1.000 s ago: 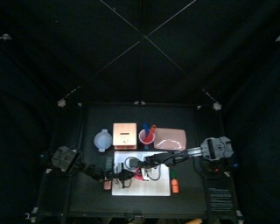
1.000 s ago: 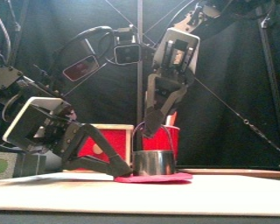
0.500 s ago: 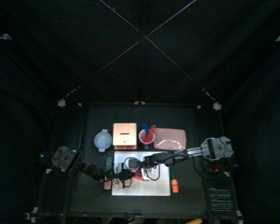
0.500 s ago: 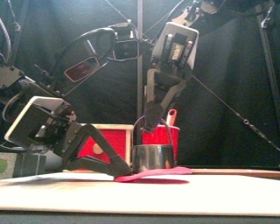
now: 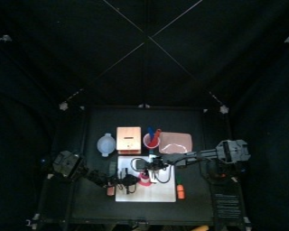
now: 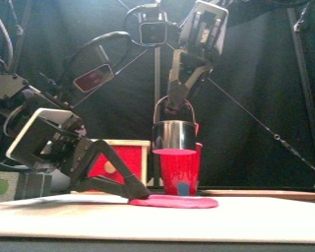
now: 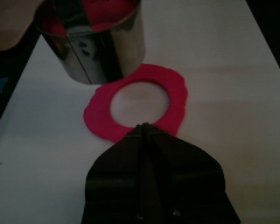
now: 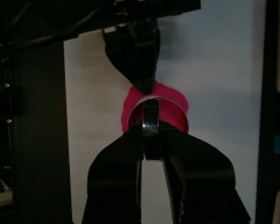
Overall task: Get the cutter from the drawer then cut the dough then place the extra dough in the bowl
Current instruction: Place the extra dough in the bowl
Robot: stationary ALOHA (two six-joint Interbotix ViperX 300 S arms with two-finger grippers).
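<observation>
A red dough ring [image 6: 173,202] [image 7: 98,103] lies on the white cutting board [image 6: 157,224] [image 7: 224,105], and bare board shows through its hole. My left gripper [image 7: 143,129] [image 6: 133,196] is shut on the ring's near edge, low on the board. The round metal cutter [image 6: 176,134] [image 7: 94,44] hangs in the air above the ring. My right gripper [image 8: 149,124] [image 6: 175,101] is shut on its wire handle from above. In the top view the cutter [image 5: 138,167] is over the board's middle.
Behind the board stand the wooden box [image 5: 129,138] with its red drawer front [image 6: 121,163], the red cup [image 6: 177,169], the blue-grey bowl [image 5: 105,143] and the pink tray [image 5: 176,143]. An orange toy [image 5: 180,191] lies just off the board's right edge.
My right gripper has lifted the cutter straight up off the dough. The ring, briefly tilted up with it, now lies flat under my left gripper.
</observation>
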